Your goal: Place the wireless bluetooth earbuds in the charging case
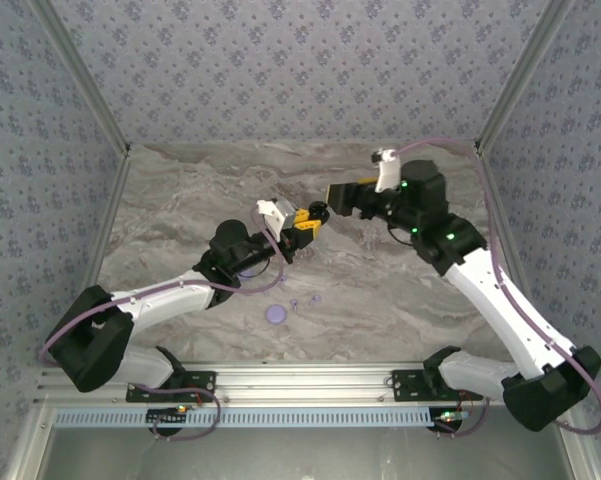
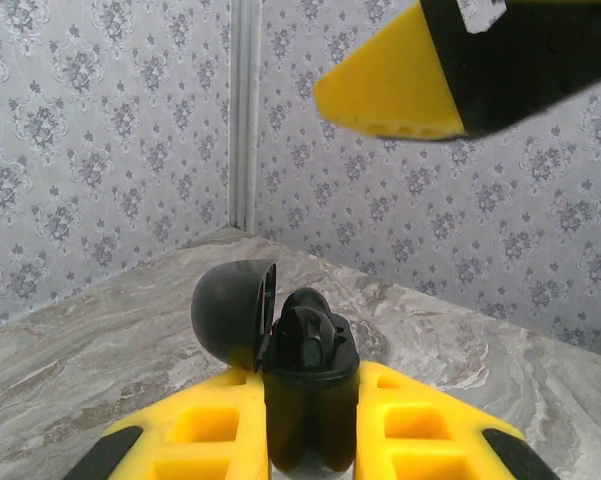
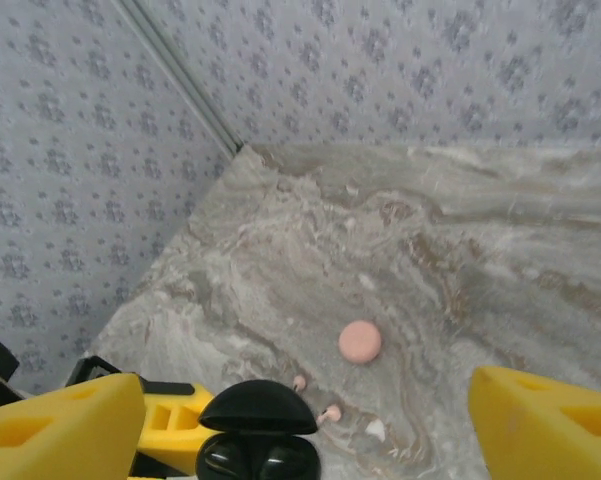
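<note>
Grey marble tabletop (image 1: 380,290), boxed in by flowery wallpaper walls (image 1: 280,70). The left gripper (image 1: 302,224) is clamped on the black charging case (image 2: 310,400), with its yellow fingers (image 2: 200,430) pressed on both sides of the body, so it's definitely grasping. The case runs lengthwise along those fingers. Its mouth faces out past the fingertips toward the right gripper (image 1: 335,197), and the lid (image 2: 230,310) is flipped open to the left in the left wrist view. Two black earbuds sit in the mouth, rounded ends poking out. The right gripper's jaws are spread wide and released, and one yellow fingertip (image 2: 390,95) hangs above the open case, not touching as far as I can tell. Further out on the table there's a round disc (image 3: 360,341) with two tiny stemmed buds (image 3: 329,413) lying loose near it, apart from the case.
</note>
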You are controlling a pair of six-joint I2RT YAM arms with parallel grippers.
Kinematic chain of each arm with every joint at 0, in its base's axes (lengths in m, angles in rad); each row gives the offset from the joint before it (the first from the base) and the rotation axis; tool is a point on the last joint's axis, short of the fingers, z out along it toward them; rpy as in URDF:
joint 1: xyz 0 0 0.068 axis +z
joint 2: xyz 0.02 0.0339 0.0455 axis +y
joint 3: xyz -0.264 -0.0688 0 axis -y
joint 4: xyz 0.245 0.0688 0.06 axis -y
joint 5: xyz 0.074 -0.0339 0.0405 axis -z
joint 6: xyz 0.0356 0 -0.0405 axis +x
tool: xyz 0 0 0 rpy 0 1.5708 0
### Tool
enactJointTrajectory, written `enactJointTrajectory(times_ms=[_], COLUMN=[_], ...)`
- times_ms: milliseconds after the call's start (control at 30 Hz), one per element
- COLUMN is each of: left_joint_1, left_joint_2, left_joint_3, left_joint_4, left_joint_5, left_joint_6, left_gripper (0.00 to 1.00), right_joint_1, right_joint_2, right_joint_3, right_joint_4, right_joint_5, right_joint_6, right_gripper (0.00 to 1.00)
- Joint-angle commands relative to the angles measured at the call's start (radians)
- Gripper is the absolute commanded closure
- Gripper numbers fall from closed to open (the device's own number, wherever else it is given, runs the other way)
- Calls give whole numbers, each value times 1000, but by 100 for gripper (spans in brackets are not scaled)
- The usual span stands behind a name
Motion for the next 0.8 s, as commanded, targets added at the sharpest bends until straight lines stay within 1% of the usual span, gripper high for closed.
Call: enactJointTrajectory(times_ms=[0,67,233,500,667,767], left_joint_1=[-7,-7,-6,-6,-6,-6], left_joint_2=[-27,-27,-28,-24,-22,-21], left_joint_3=[44,47,57,61,61,62], left_joint_4=[63,71,82,73,68,63], left_joint_5=[42,64,102,110,108,104], left_joint_6=[-5,-10,-18,-18,-18,-15], left_gripper=[100,100,100,100,100,100], right_joint_1=[-87,-120,-123,-63,-50,-48], right_joint_2=[-4,19,77,134,130,113], right_joint_3=[12,8,-12,-13,26,26], right_joint_4=[-20,-21,23,38,56,61], right_joint_5=[-292,-412,-551,-627,-654,-662], right_joint_6=[-18,-11,30,25,29,10], right_gripper=[0,0,0,0,0,2])
